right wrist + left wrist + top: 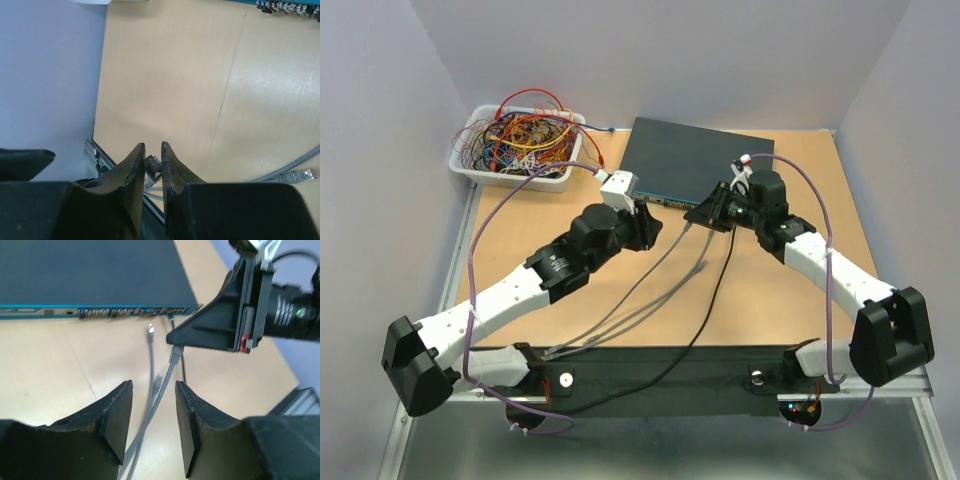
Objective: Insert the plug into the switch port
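Note:
The switch point(695, 160) is a flat dark grey-blue box at the back, and its teal port edge point(100, 305) faces the arms. My right gripper point(700, 214) sits just in front of that edge. It is shut on the plug point(152, 162) of a grey cable point(170, 365), which it holds a little short of the ports point(287, 6). My left gripper point(650, 226) is open and empty just to the left. Its fingers point(122, 415) are in the air, to the left of the grey cables on the table. A second grey plug point(150, 330) lies loose near the ports.
A white tray point(470, 165) full of coloured wires stands at the back left. A black cable point(715, 290) runs from the switch front to the near edge. Two grey cables point(640, 300) trail across the tabletop. Walls close in on both sides.

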`<action>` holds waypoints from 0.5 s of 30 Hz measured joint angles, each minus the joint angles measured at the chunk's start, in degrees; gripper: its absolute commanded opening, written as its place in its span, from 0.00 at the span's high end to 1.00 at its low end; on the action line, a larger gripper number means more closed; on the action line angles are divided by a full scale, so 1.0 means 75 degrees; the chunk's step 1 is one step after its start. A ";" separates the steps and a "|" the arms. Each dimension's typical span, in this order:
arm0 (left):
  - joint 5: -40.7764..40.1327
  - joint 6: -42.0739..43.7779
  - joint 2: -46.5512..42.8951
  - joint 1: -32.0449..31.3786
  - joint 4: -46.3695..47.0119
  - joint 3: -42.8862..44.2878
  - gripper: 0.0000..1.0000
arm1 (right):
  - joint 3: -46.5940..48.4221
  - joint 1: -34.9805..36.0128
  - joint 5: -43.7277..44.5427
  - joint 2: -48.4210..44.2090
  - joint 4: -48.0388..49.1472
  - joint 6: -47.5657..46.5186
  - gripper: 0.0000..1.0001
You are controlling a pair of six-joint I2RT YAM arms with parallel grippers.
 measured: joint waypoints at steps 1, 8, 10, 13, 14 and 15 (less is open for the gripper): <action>-0.0201 0.0119 0.0038 -0.0152 -0.0125 0.0000 0.52 | 0.0073 0.0044 0.0073 0.0082 -0.0134 -0.0020 1.00; -0.1568 0.0746 0.0868 -0.1055 -0.0574 0.0047 0.53 | 0.0318 0.0411 0.0277 0.0434 -0.0664 -0.0079 0.99; -0.1728 0.0860 0.1189 -0.1230 -0.0592 0.0154 0.53 | 0.0321 0.0475 0.0283 0.0452 -0.0737 -0.0076 1.00; -0.1775 0.0991 0.1614 -0.1373 -0.0577 0.0300 0.53 | 0.0353 0.0525 0.0286 0.0510 -0.0766 -0.0076 0.99; -0.1766 0.1026 0.1716 -0.1405 -0.0571 0.0323 0.53 | 0.0379 0.0548 0.0294 0.0551 -0.0781 -0.0076 0.99; -0.1751 0.1064 0.1795 -0.1422 -0.0545 0.0341 0.53 | 0.0385 0.0554 0.0297 0.0571 -0.0784 -0.0076 0.99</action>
